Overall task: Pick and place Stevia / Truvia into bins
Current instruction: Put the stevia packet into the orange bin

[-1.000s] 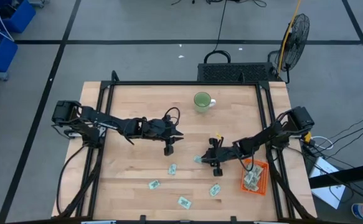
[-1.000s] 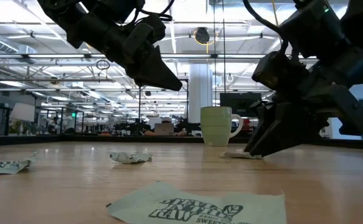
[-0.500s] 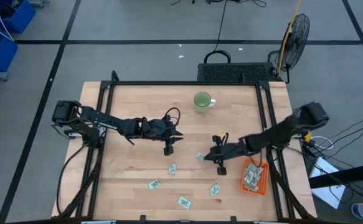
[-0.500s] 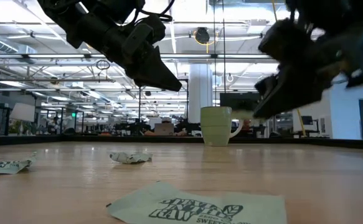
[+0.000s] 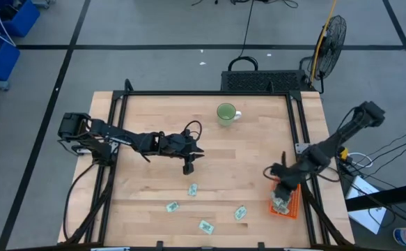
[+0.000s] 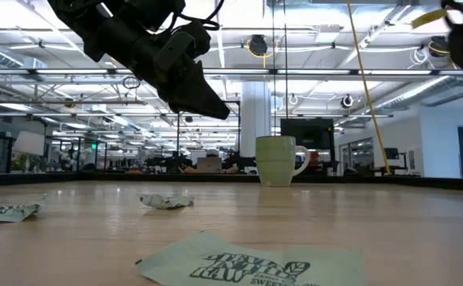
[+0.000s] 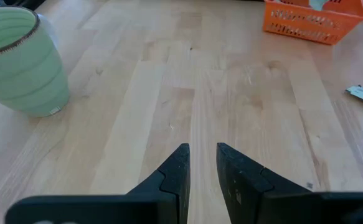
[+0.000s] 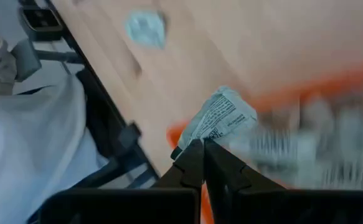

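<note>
A: What's the biggest thing there?
B: The pale wooden plank counter point(image 5: 154, 118), then two dark arms.
A: Where are they?
B: The left fingers point(image 5: 189, 167) hang near the centre, slightly apart, holding nothing. The right fingers point(image 8: 201, 163), at four o'clock above the tray, are pinched on a crinkled paper sachet point(image 8: 220, 118).
A: And the tray?
B: A shallow orange plastic tray point(image 5: 292, 206) with slotted walls, sachets inside.
A: Smaller items?
B: A round ribbed green mug point(image 5: 225, 113) at twelve o'clock; four flat green-white sachets point(image 5: 193, 189) lie loose near six.
</note>
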Controlling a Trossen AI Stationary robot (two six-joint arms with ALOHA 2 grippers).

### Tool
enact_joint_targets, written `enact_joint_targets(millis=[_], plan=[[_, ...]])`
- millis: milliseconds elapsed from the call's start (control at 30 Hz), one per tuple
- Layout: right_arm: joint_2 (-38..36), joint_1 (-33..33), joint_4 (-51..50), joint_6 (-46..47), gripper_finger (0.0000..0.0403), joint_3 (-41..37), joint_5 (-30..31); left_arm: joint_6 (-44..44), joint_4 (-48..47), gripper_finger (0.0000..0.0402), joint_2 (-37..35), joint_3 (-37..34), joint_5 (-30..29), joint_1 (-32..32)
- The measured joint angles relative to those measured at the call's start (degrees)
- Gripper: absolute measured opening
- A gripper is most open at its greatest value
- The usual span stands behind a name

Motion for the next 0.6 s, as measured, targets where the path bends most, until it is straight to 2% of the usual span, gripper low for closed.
enact_joint_targets(millis=[233, 433, 600], plan=[[-0.3, 11.3, -0.9, 17.6, 0.0001, 0.0, 0.0, -0.2, 0.1, 0.0085, 0.0, 0.0, 0.0, 0.0], [2.6, 16.6, -0.5, 29.9, 0.0014, -0.6, 0.0, -0.2, 0.0, 0.0085, 0.0, 0.0, 0.0, 0.0], [5.7, 18.5, 4.0, 32.6, 0.0043, -1.0, 0.0, -0.9, 0.0, 0.0085, 0.0, 0.0, 0.0, 0.0]])
